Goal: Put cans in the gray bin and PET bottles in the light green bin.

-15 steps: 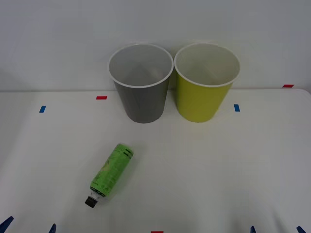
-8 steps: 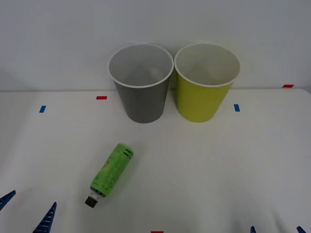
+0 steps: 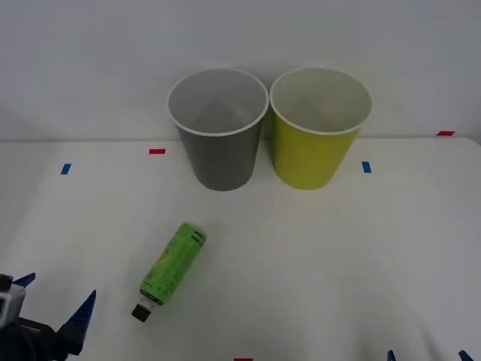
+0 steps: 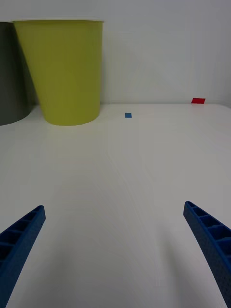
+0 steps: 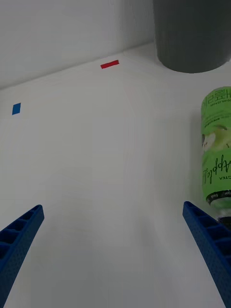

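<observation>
A slim PET bottle point(image 3: 173, 268) with a bright green label and a small black cap lies on its side on the white table, cap toward the near edge; the left wrist view has the bottle point(image 5: 216, 156) too. The gray bin point(image 3: 219, 128) and the light green bin point(image 3: 319, 126) stand upright side by side at the back, both looking empty. My left gripper point(image 3: 54, 298) is open at the front left, left of the bottle and apart from it. My right gripper point(image 3: 426, 355) is open at the front right edge, far from the bottle.
Small red and blue tape marks point(image 3: 156, 151) dot the white table point(image 3: 301, 263). A pale wall rises right behind the bins. In the right wrist view the light green bin point(image 4: 62, 72) stands ahead with the gray bin point(image 4: 10, 72) beside it.
My left gripper has risen into the front view from the near edge, moving forward toward the bottle's left side. The bottle, the bins and the right gripper have not moved.
</observation>
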